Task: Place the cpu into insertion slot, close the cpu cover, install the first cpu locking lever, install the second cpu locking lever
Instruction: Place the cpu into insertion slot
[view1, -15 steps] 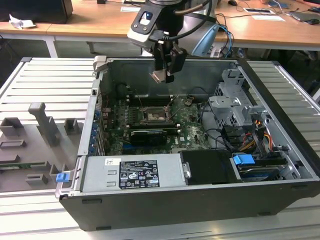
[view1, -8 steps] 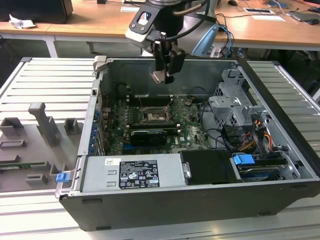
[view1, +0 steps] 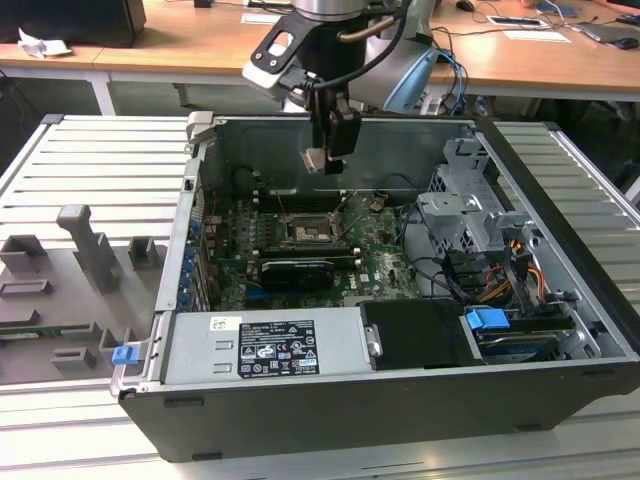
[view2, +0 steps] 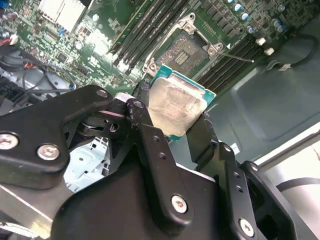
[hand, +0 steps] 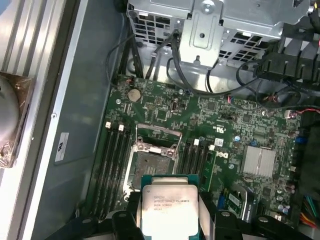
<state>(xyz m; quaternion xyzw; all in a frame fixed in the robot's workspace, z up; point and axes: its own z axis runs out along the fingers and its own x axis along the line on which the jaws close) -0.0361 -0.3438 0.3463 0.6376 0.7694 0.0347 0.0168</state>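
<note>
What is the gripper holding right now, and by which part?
The gripper holds the cpu by two opposite side edges, up in the air over the motherboard.

Black end effector (view2: 174, 107), silver screws (view2: 179, 202); silvery arm (view1: 330, 8), dark cable (view1: 368, 30)

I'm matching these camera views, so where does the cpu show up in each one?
Exterior view: cpu in the hand, above the board.
First wrist view: cpu close to the camera, gripped.
Second wrist view: cpu between the black fingers.
Shared landmark: the open socket, just beyond the cpu in both wrist views.
</note>
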